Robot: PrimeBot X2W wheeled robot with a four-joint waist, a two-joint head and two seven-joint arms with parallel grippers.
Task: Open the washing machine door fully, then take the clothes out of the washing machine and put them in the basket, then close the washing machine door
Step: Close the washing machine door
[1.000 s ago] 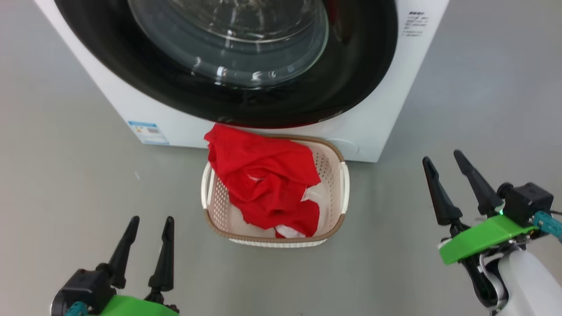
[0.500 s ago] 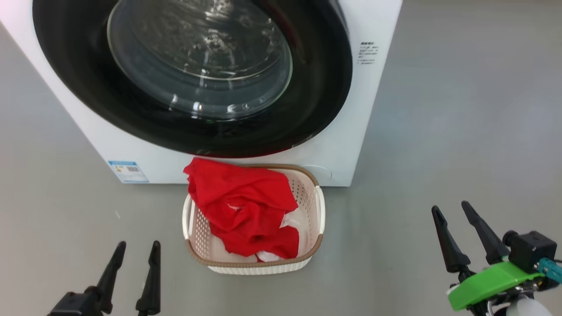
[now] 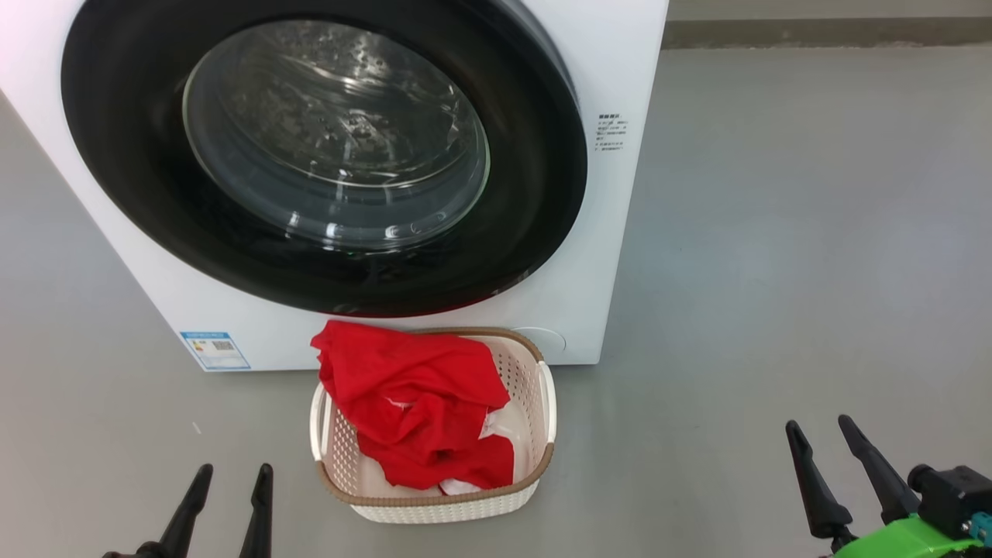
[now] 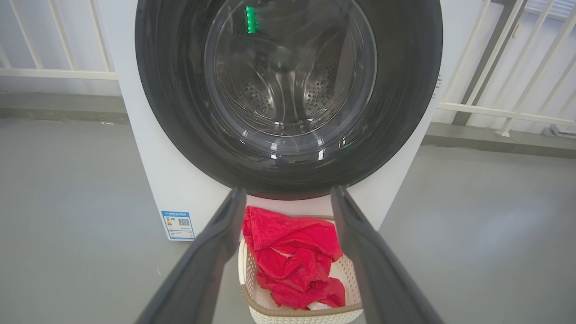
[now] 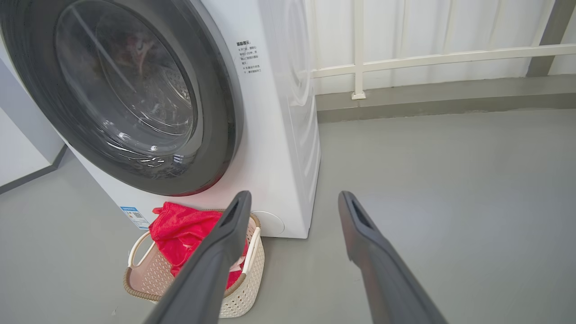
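Observation:
The washing machine stands ahead, and its door lies flush against the front. The steel drum shows through the door's glass. Red clothes with a bit of white are heaped in the basket on the floor right below the door. My left gripper is open and empty, low and left of the basket. My right gripper is open and empty too, well off to the right. In the left wrist view, the left gripper points at the clothes. In the right wrist view, the right gripper has the basket to its left.
Grey floor spreads wide to the right of the machine. A white railing and a low kerb run behind it. A small blue label sits low on the machine's front left.
The whole head view has shifted as the camera rose and drew back, so more of the machine shows. Both grippers sit lower in the picture, still open. Basket and clothes have not moved.

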